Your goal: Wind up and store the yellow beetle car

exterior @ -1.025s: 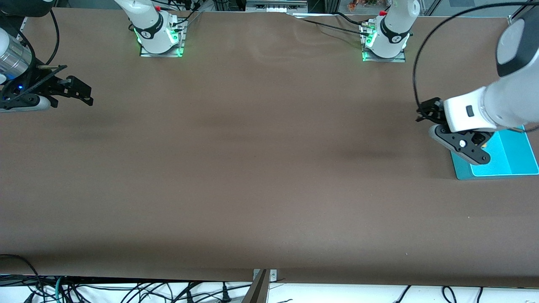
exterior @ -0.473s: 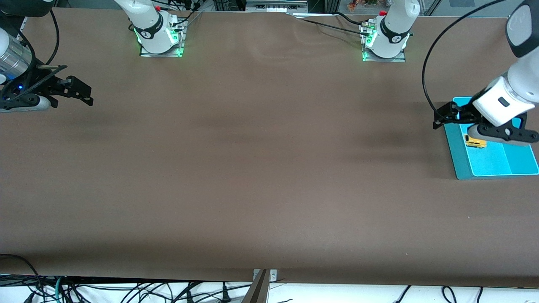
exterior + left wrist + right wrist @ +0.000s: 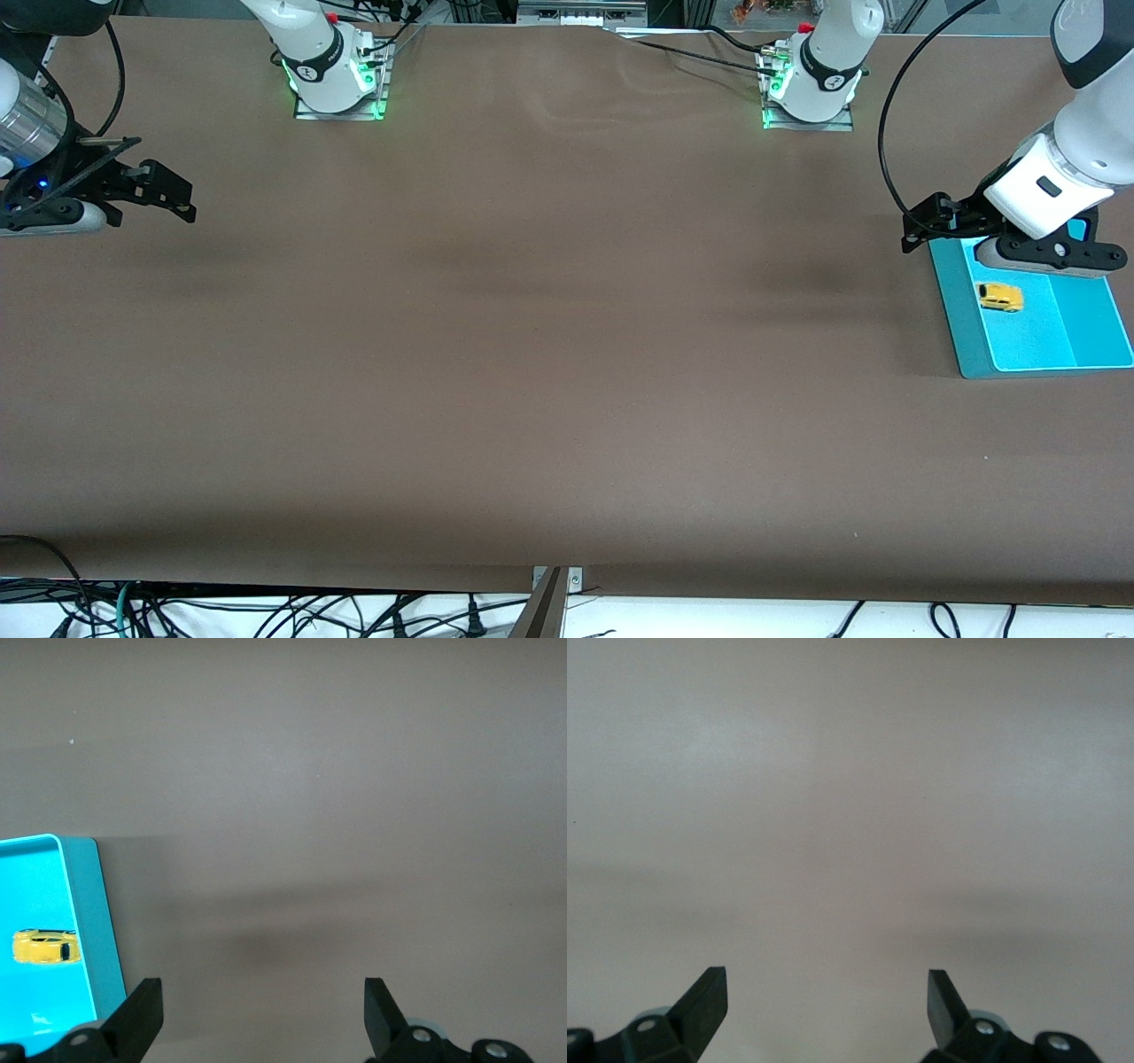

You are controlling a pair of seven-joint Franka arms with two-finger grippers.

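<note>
Yellow beetle car (image 3: pixel 1000 297) sits in teal tray (image 3: pixel 966 341) at left arm's end of tabletop (image 3: pixel 549 354). Left gripper (image 3: pixel 923 226) hangs over tray's edge farthest from front cam, jaws wide apart, empty. Right gripper (image 3: pixel 173 197) waits over tabletop at right arm's end, jaws apart, empty.

Yellow beetle car (image 3: pixel 1000 297) upright on wheels inside teal tray (image 3: pixel 966 337), untouched.

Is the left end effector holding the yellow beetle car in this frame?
No. The yellow beetle car lies in the teal tray, while the left end effector hangs open and empty above the tray's edge.
</note>
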